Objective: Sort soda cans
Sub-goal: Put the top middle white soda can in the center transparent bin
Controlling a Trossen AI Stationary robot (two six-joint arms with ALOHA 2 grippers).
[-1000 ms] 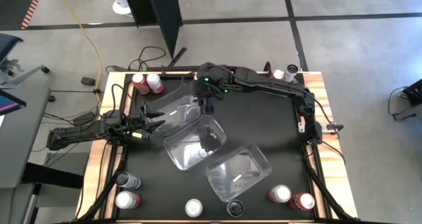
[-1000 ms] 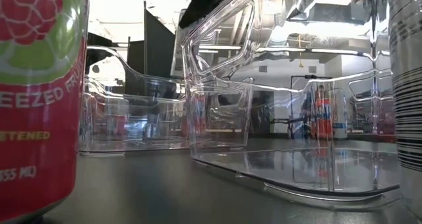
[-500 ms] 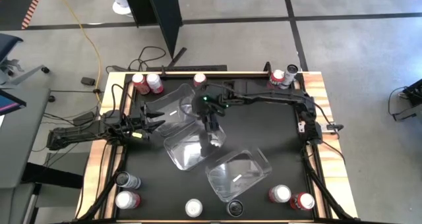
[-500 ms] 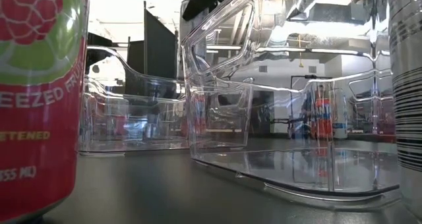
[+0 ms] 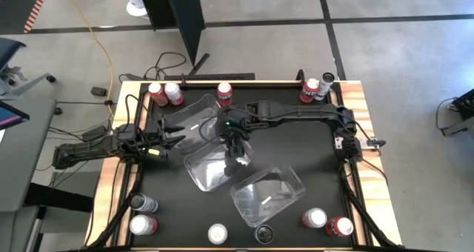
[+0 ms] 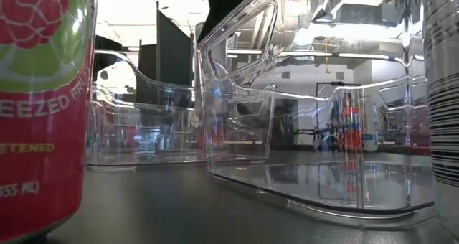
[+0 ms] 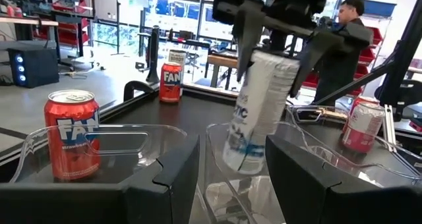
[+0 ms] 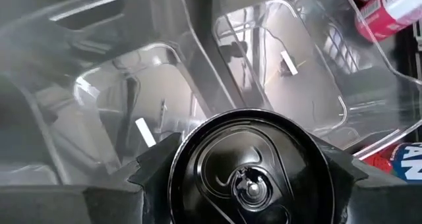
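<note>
right gripper [image 5: 235, 151] grips white can [image 7: 258, 112] tilted | middle tub [image 5: 198, 170] below | risk: clips rim, topples | left gripper [image 5: 169, 139] half-open, idle

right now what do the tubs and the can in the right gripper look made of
Tubs: clear, glossy hard plastic by the look; the table shows through and rims glint.
Can in the right gripper: probably thin metal, printed white sides, with a pull-tab top.
</note>
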